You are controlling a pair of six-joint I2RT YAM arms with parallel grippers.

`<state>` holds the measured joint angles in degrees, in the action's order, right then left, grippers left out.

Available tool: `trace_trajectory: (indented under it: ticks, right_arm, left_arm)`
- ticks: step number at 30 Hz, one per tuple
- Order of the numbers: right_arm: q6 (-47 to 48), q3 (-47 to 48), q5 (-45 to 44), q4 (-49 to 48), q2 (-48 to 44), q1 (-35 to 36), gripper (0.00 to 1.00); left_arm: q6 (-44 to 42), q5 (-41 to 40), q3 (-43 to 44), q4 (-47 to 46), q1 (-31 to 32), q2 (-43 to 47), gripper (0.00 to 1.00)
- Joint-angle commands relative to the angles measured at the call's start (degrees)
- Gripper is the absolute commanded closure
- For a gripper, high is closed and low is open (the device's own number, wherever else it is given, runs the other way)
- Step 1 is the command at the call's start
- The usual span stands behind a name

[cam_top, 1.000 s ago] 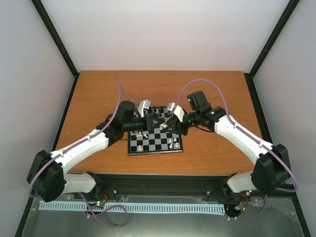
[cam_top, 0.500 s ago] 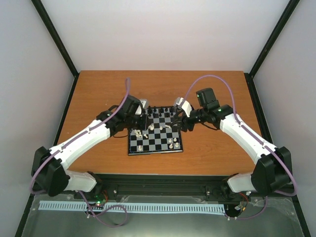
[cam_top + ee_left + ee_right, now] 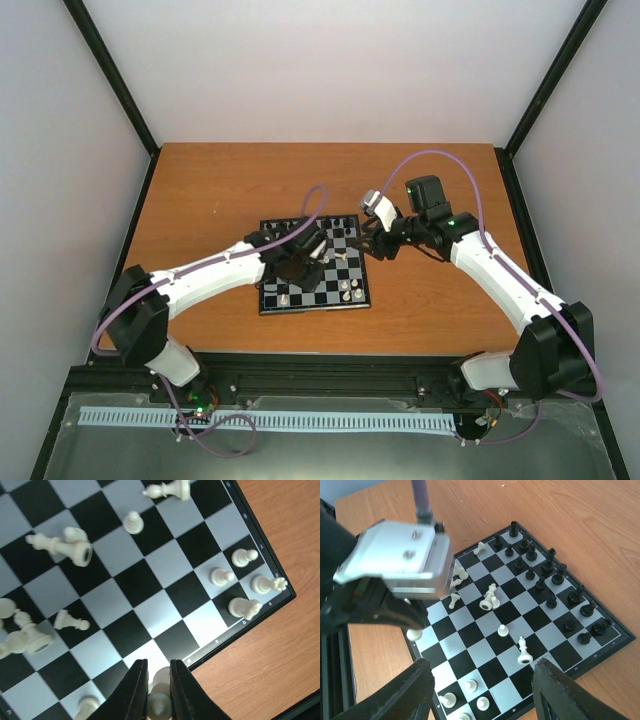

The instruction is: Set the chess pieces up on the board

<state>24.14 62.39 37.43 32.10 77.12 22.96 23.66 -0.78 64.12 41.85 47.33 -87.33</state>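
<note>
**Black lined up, white scattered**

We see the board [image 3: 331,287] on the counter [image 3: 200,190]. The black pieces [image 3: 540,565] stand in two rows along one side. The white pieces [image 3: 65,547] are scattered mid-board, several toppled, and four stand upright at one corner. The left jaws are almost pressed together, pinching a held piece [image 3: 159,705] at the board's edge row. We cannot tell whether it touches the board. The right jaws are partly open and hold nothing, above the board's right side.

Checkered black-and-silver board [image 3: 152,614]; cream pieces [image 3: 222,576]; black pieces [image 3: 540,583].
</note>
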Motion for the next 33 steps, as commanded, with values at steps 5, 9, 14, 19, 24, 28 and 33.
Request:
trace_trajectory:
  ticks: [5, 9, 14, 19, 24, 28, 33]
  right_arm:
    - [-0.39, -0.82, -1.46, -1.65, -1.77, -0.53, 0.46]
    - [-0.23, -0.88, -1.33, -1.6, -1.98, -0.7, 0.46]
    - [-0.04, -0.95, -1.18, -1.52, -2.06, -0.81, 0.47]
    - [0.19, -0.98, -1.09, -1.36, -2.02, -0.9, 0.48]
    - [0.5, -1.01, -1.04, -1.25, -1.89, -1.0, 0.48]
    - [0.72, -1.04, -0.88, -1.13, -1.74, -0.99, 0.49]
    - [0.95, -1.03, -0.69, -0.92, -1.5, -1.0, 0.49]
  left_arm:
    - [-1.93, -2.76, 3.56, 0.09, 4.33, -5.49, 0.86]
    - [-1.65, -2.51, 3.35, -1.17, 4.44, -7.25, 0.86]
    - [-1.31, -2.24, 2.9, -3.21, 4.39, -8.44, 0.86]
    - [-1.5, -1.95, 3.33, -3.94, 4.42, -10.4, 0.86]
    - [-1.6, -2.09, 3.73, -4.28, 4.41, -11.21, 0.86]
    - [-1.76, -2.12, 3.99, -4.35, 4.43, -11.81, 0.86]
    - [-1.74, -1.84, 4.19, -4.35, 4.44, -12.42, 0.86]
